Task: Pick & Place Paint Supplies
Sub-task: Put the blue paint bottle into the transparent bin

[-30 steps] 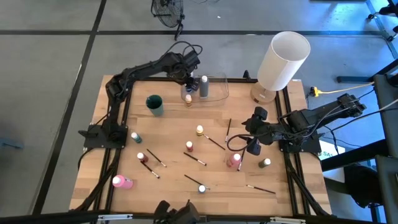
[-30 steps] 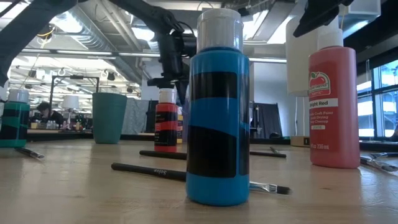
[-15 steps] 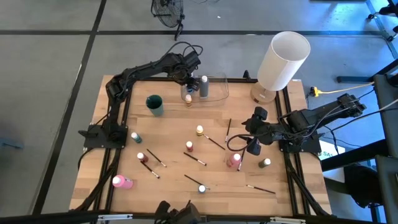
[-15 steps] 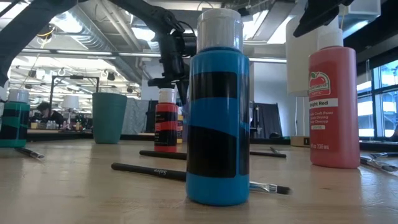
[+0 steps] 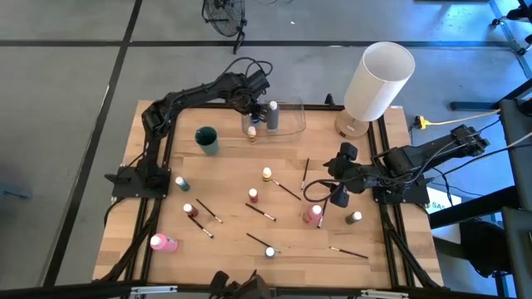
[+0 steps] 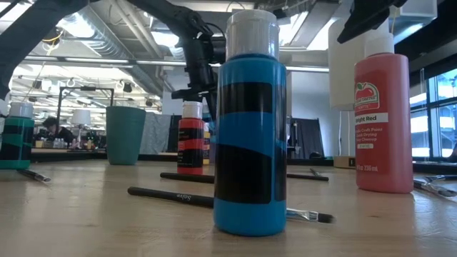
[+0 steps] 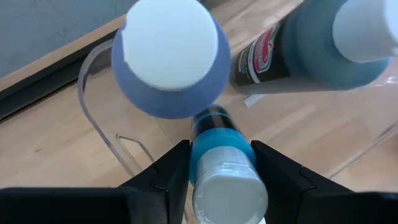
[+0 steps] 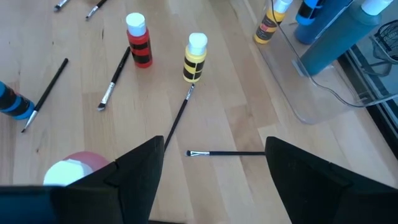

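Observation:
My left gripper (image 5: 250,110) hangs over the clear container (image 5: 288,121) at the table's far edge, shut on a small blue paint bottle (image 7: 219,134) with a black band and a pale cap. Beside it in the container stand a lilac bottle (image 7: 166,59) and a tall grey-blue bottle (image 5: 273,115). My right gripper (image 5: 337,198) hovers open above a pink bottle (image 5: 312,213) near the right side. Loose bottles, such as a yellow one (image 8: 195,58) and a red one (image 8: 139,42), stand on the wood among thin dark paintbrushes (image 8: 177,118). My left gripper pinches the small blue bottle between its two fingers, at the shoulder just under the cap (image 7: 214,146). The fingers come from above, pointing steeply down. The bottle stands upright inside the container. Its bottom is hidden, so I cannot tell if it rests on the floor.
A teal cup (image 5: 206,139) stands left of the container and a large white cylinder (image 5: 378,79) at the far right corner. A pink bottle (image 5: 162,242) stands at the near left. A blue bottle (image 6: 250,135) stands near the front edge with brushes around it.

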You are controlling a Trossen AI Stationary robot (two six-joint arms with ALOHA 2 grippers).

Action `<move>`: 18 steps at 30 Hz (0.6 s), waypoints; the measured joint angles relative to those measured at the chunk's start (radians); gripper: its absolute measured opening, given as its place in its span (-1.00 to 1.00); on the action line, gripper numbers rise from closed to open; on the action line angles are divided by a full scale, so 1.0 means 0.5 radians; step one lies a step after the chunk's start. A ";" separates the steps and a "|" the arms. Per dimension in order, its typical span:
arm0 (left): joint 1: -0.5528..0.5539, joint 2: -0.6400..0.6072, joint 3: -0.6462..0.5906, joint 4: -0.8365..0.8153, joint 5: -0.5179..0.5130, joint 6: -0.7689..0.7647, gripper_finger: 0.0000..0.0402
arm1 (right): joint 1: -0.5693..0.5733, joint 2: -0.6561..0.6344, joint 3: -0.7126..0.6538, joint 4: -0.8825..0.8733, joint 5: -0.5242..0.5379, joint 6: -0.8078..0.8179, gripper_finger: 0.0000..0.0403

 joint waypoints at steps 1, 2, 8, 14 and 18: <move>-0.001 0.000 -0.024 -0.008 -0.001 -0.010 -0.27 | 0.000 0.000 0.000 -0.001 -0.008 0.000 0.41; -0.002 0.000 -0.049 -0.008 -0.001 -0.013 -0.27 | 0.000 0.000 0.000 0.000 -0.025 0.000 0.41; -0.002 0.000 -0.145 0.041 -0.001 0.026 -0.27 | 0.000 0.000 0.000 -0.001 -0.040 0.001 0.41; -0.013 0.000 -0.145 0.079 -0.001 0.008 -0.27 | 0.000 0.000 0.000 0.000 -0.042 0.001 0.41; -0.036 0.000 -0.145 0.093 -0.002 -0.002 -0.27 | 0.000 0.002 0.000 0.000 -0.046 0.002 0.41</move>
